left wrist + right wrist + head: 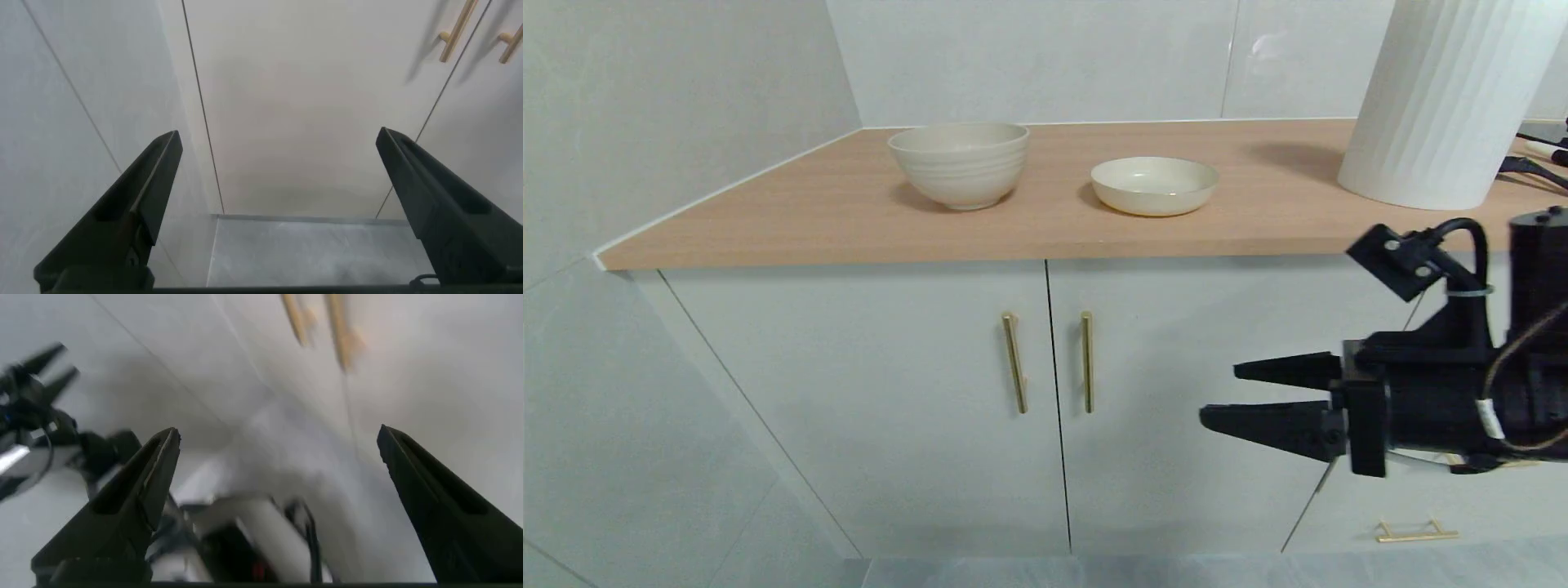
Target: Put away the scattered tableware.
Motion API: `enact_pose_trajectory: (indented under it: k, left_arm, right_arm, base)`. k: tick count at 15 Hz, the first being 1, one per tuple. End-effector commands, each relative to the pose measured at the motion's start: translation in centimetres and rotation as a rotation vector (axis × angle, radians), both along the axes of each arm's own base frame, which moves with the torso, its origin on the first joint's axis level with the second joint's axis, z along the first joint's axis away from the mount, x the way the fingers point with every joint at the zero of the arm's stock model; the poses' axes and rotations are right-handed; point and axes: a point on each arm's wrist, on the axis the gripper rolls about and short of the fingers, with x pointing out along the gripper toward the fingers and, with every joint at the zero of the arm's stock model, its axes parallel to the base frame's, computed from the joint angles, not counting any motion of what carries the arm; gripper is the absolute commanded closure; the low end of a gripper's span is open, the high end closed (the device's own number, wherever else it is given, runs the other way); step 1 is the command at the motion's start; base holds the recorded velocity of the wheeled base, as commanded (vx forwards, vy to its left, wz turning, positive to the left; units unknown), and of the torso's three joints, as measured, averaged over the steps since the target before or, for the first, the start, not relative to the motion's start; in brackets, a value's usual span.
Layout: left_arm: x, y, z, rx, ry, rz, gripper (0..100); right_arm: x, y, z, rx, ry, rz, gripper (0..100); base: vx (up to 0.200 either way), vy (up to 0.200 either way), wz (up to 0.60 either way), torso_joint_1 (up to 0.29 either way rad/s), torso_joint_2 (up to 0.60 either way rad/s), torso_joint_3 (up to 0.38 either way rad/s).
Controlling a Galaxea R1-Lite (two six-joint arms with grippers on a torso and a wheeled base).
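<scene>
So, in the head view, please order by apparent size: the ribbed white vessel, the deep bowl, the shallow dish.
1. ribbed white vessel, largest, partly cut off.
2. deep bowl.
3. shallow dish, nearly as wide but much lower.

a light brown wooden tabletop (1258,220) runs along the wall, higher than the right end effector (1218,395), which hangs below its front edge. a deep cream bowl (959,163) stands upright on it, above and well to the left of the end effector's tips. a shallow cream dish (1154,185) sits near the bowl but apart from it, above the tips and slightly to their left. a tall white ribbed container (1445,98) stands farther right, above the end effector's body. thin dark items (1539,163) lie just beside the container, too cut off to tell what they are.
</scene>
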Motion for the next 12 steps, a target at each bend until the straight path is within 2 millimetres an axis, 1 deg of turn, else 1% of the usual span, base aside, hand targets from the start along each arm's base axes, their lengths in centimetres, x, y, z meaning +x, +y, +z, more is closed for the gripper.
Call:
enact_pose_trajectory:
  k: [1,2,3,5,7,10,12]
  left_arm:
    - [0.0,0.0,0.0,0.0,0.0,0.0,0]
    - [0.0,0.0,0.0,0.006,0.0,-0.001,0]
    - [0.0,0.0,0.0,0.026,0.001,-0.003,0]
    - [0.0,0.0,0.0,0.049,0.002,-0.001,0]
    - [0.0,0.0,0.0,0.049,0.002,-0.001,0]
    - [0.0,0.0,0.0,0.05,0.002,-0.001,0]
    - [0.0,0.0,0.0,0.05,0.002,-0.003,0]
  right_arm:
    - [2.7,4.6,-3.4,-0.022,0.051,0.062,0]
    - [3.0,5.3,-3.9,-0.013,0.047,0.061,0]
    - [4.1,6.3,-4.5,0.006,0.029,0.052,0]
    - [5.7,7.4,-4.7,0.028,-0.012,0.029,0]
    - [6.7,8.2,-4.6,0.037,-0.025,0.02,0]
    - [8.4,9.4,-6.0,0.016,-0.014,-0.004,0]
    - [9.2,9.6,-6.7,0.011,-0.015,-0.027,0]
  base:
    - [0.0,0.0,0.0,0.0,0.0,0.0]
    - [0.0,0.0,0.0,0.0,0.0,0.0]
    - [0.0,0.0,0.0,0.0,0.0,0.0]
    - [0.0,0.0,0.0,0.0,0.0,0.0]
    - [0.0,0.0,0.0,0.0,0.0,0.0]
    - [0.0,0.0,0.0,0.0,0.0,0.0]
    - [0.0,0.0,0.0,0.0,0.0,0.0]
